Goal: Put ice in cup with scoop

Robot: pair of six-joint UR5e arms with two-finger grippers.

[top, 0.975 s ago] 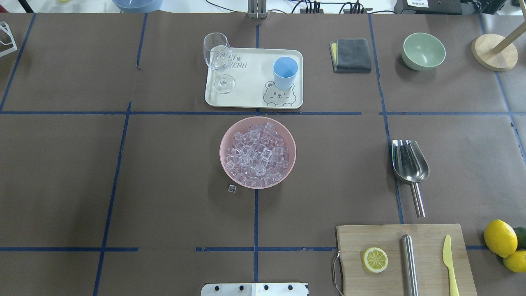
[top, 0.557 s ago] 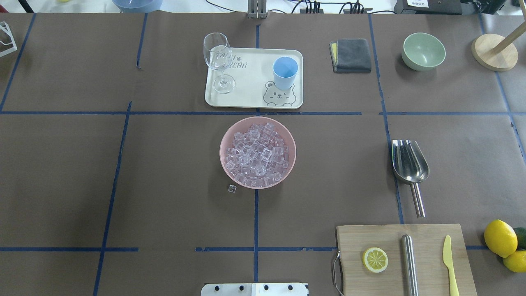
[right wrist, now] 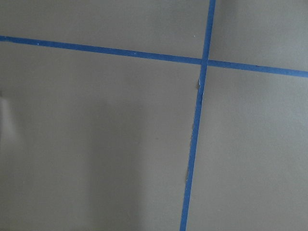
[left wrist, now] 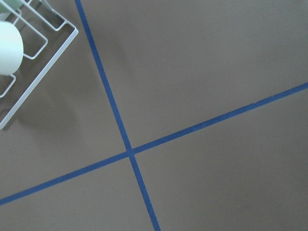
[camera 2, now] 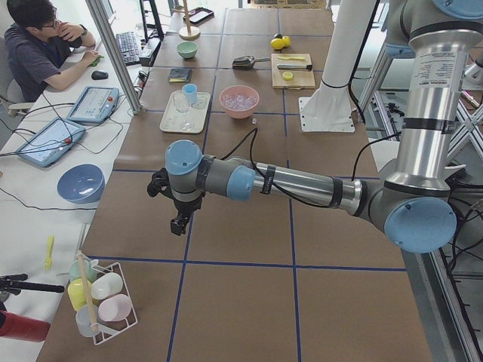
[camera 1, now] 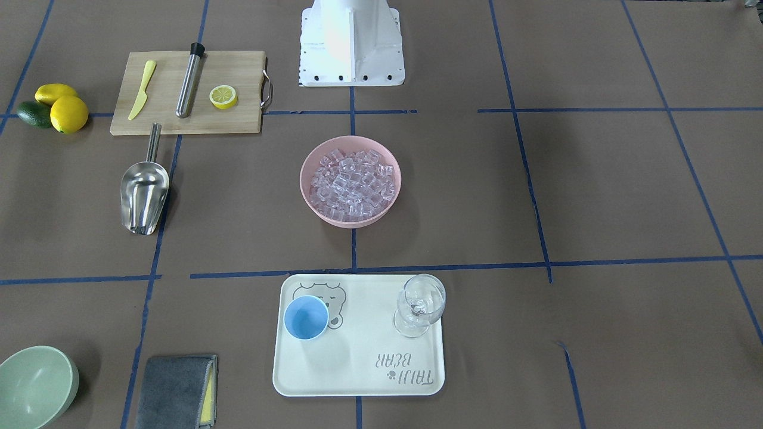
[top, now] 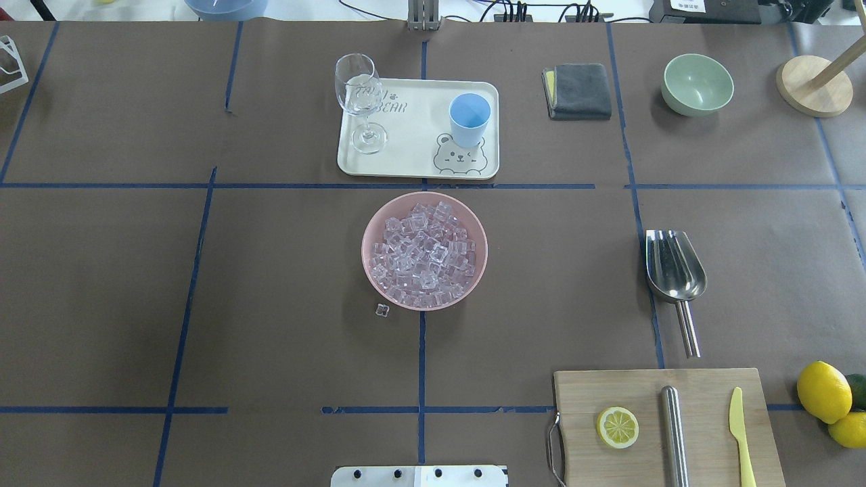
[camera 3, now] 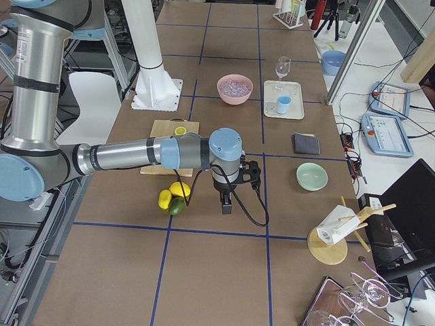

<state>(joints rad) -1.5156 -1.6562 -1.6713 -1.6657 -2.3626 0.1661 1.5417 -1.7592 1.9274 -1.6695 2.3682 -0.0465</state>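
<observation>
The scoop (top: 674,265) lies flat on the worktop (top: 284,352), on the robot's right side. Its long axis runs nearly front to back: the rod handle points toward the robot and ends just before the wooden cutting board (top: 582,396), and the trough mouth points away. The right pincer (camera 3: 226,206) hangs further out to the right, about level with the lemons (camera 3: 180,189), so the scoop lies inward from it and this arm is the nearer one. The left pincer (camera 2: 178,225) hangs far at the other end. For both I cannot tell if they are released or clenched. The ice (top: 425,253) fills the pink bowl (top: 367,237) in the middle, and one cube (top: 382,310) lies loose just beside it. The cup (top: 469,118) stands upright on the tray (top: 413,152) behind the bowl, apart from the wine glass (top: 357,91). I judge that only the board edge crowds the handle.
</observation>
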